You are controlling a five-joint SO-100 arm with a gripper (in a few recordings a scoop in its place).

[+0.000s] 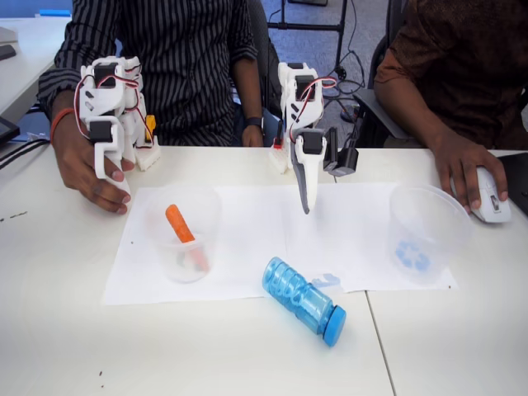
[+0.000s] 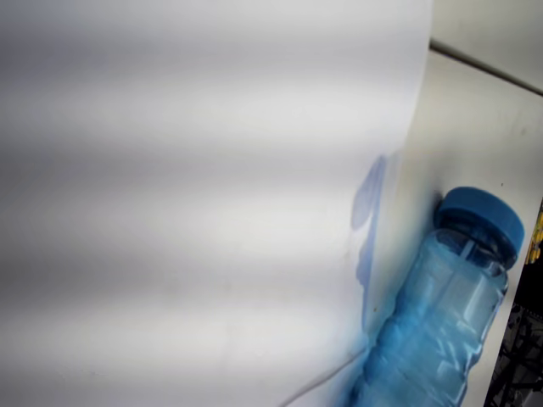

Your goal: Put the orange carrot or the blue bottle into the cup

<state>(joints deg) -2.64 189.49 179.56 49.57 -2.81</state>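
gripper [image 1: 305,202]: hangs point-down over the white paper [image 1: 247,214], mid-table, fixed view. fingers look pressed together, nothing between them, though the angle is poor so can't fully confirm.
blue bottle [image 1: 303,299]: lying on its side at the front edge of the paper, cap [image 1: 334,325] toward lower right. below and just in front of the gripper, apart from it. wrist view has it too [image 2: 441,331], cap at the top, body running along the paper's edge.
orange carrot [image 1: 180,227]: inside the plain clear cup [image 1: 183,235] on the left of the paper, leaning tilted, top end poking toward the rim.
cup [image 1: 425,235]: clear tumbler with the blue recycling mark, right end of the paper, upright, nothing visible inside. well apart from bottle and gripper.
table [image 1: 66,330]: white, seam running down the right part.
person [image 1: 462,165]: hand on a white mouse [image 1: 488,196], right, just beside the marked cup.
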